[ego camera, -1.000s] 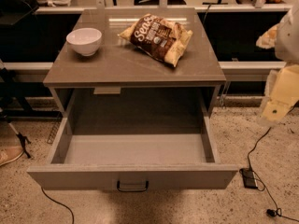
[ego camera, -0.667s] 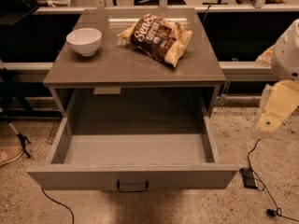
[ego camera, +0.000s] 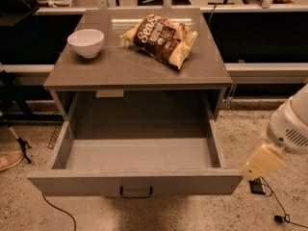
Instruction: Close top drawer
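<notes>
The top drawer (ego camera: 134, 182) is pulled far out toward me from under the grey tabletop (ego camera: 120, 71). Its grey box is deep and holds nothing. A small dark loop handle (ego camera: 136, 192) sits in the middle of its flat front panel. My gripper (ego camera: 259, 162) shows as a cream-coloured end piece on the white arm (ego camera: 291, 124) at the right. It hangs just right of the drawer's front right corner, apart from it and well above the floor.
A white bowl (ego camera: 86, 41) and a brown chip bag (ego camera: 161, 37) rest on the tabletop. A black adapter (ego camera: 257, 186) and cables lie on the floor at the right. A shoe (ego camera: 9, 160) and a stand leg are at the left.
My arm has come down and to the left, from beside the tabletop's right edge to near the drawer's front right corner. The drawer has not moved.
</notes>
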Controlling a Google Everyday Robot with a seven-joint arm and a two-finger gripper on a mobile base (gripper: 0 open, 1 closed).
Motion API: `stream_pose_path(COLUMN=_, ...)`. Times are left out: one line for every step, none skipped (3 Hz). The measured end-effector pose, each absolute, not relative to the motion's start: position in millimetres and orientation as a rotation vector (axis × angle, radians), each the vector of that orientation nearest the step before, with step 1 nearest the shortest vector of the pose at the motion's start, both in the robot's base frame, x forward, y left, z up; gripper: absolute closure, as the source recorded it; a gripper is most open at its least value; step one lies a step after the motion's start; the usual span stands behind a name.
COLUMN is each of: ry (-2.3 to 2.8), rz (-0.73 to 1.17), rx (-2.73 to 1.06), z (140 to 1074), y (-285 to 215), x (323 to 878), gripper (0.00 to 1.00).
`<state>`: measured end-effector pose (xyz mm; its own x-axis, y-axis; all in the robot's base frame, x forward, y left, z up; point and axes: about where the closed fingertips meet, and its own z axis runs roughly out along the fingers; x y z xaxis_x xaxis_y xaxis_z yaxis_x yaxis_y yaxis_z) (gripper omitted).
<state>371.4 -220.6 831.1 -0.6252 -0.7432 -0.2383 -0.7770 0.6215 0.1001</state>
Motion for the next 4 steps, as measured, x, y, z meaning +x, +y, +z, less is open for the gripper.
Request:
stream_pose_path(ry=2.799, rz=0.386, rx=-1.138, z=768.3, y=-211.6, x=344.0, gripper=0.65)
stream_pose_path(ry=2.906, rz=0.438, rx=-1.024, z=713.5, y=-205.6, x=323.1, gripper=0.88)
stream_pose_path(ry=2.987, rz=0.424, rx=-0.898, z=670.9, y=-203.5, x=321.1, gripper=1.0)
stream_pose_path(ry=2.968, rz=0.344, rx=-0.85, z=629.4, y=-184.1, x=378.8, gripper=1.0)
